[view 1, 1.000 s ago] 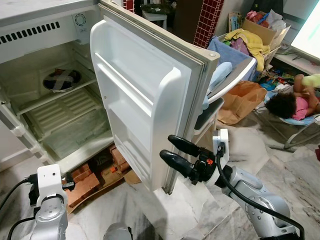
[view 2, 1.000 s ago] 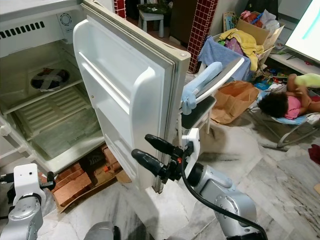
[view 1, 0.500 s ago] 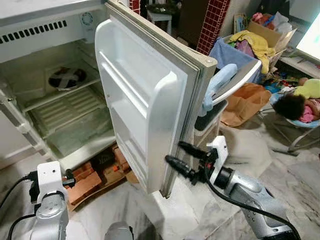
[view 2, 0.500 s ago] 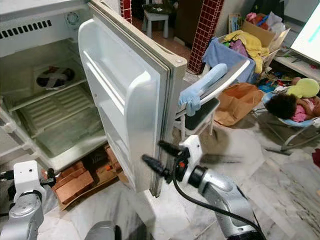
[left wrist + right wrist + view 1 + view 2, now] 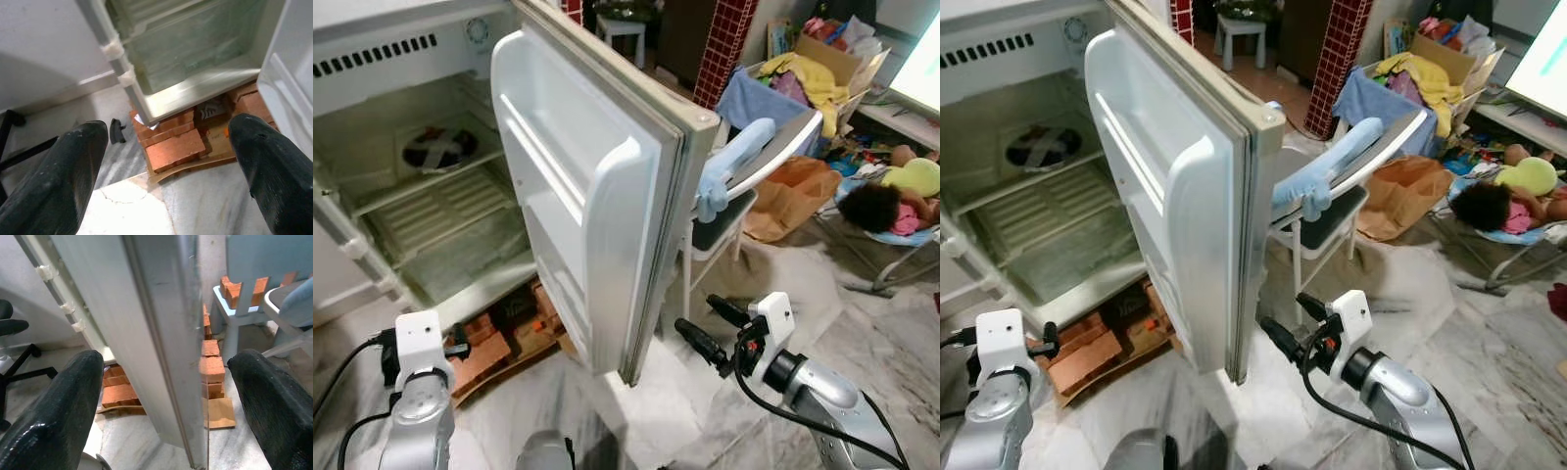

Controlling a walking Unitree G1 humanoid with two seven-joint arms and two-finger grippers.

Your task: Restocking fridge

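Note:
The white fridge (image 5: 372,59) stands open, a dark round item on its upper shelf. Its door (image 5: 587,196) swings out toward me, with empty door racks on the inner face. My right gripper (image 5: 698,316) hovers low beside the door's free edge, a short way to its right, open and holding nothing. In the right wrist view the door's edge (image 5: 171,333) stands ahead between the two black fingers (image 5: 54,406). My left arm (image 5: 416,392) hangs idle at the lower left; its gripper (image 5: 166,161) is open and points at the fridge's base.
Red bricks (image 5: 480,357) on cardboard prop up the fridge. Behind the door stands a chair with a blue towel (image 5: 734,162), then a brown paper bag (image 5: 793,191). A person (image 5: 891,196) lies on a lounger at the right. Laundry (image 5: 803,78) is piled at the back.
My right gripper has pulled back to the right and lower, away from the door's bottom edge it was against. The view has shifted slightly; the left arm hangs as before.

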